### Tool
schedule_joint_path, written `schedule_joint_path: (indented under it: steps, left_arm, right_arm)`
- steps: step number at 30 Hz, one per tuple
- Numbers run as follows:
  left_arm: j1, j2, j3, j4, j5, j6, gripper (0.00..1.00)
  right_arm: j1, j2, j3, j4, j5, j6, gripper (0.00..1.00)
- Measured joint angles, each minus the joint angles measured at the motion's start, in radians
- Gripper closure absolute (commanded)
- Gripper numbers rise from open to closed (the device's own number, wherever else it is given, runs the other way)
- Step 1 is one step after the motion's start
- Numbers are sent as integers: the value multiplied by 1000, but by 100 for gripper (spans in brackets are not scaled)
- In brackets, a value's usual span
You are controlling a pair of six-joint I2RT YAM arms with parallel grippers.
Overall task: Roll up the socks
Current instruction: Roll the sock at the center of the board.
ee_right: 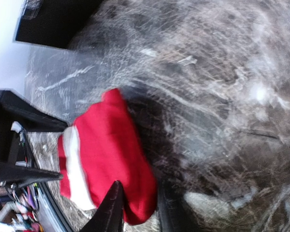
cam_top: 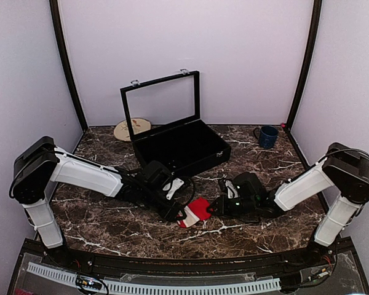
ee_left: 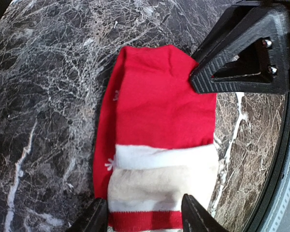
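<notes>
The socks (cam_top: 198,211) lie as one flat red bundle with a cream-white cuff band on the marble table, between my two grippers. In the left wrist view the socks (ee_left: 159,106) stretch away from me. My left gripper (ee_left: 145,220) is part open across the cuff end, a finger at each edge. In the right wrist view, which is blurred, the red toe end of the socks (ee_right: 106,150) fills the gap of my right gripper (ee_right: 140,212), whose fingers press on both sides of it. From the top view, the left gripper (cam_top: 179,214) and right gripper (cam_top: 216,208) face each other across the socks.
An open black case (cam_top: 178,147) with its lid raised stands just behind the grippers. A blue mug (cam_top: 267,136) sits at the back right and a round tan disc (cam_top: 132,129) at the back left. The table's front rail (cam_top: 172,286) runs close below.
</notes>
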Motion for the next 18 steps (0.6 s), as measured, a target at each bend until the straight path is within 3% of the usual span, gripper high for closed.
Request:
schedule_joint_path:
  steps: [5,12,18]
  left_arm:
    - [-2,2,0,0,2,-3,45]
    - [-6,2,0,0,2,-7,45]
    - [-7,2,21,-37,3,-14,45]
  right_arm:
    - [2,1,-8,-14,3,12,100]
    - [13,1,16,-54,23,-14,100]
    - [59,1,113,-227,128,-116,100]
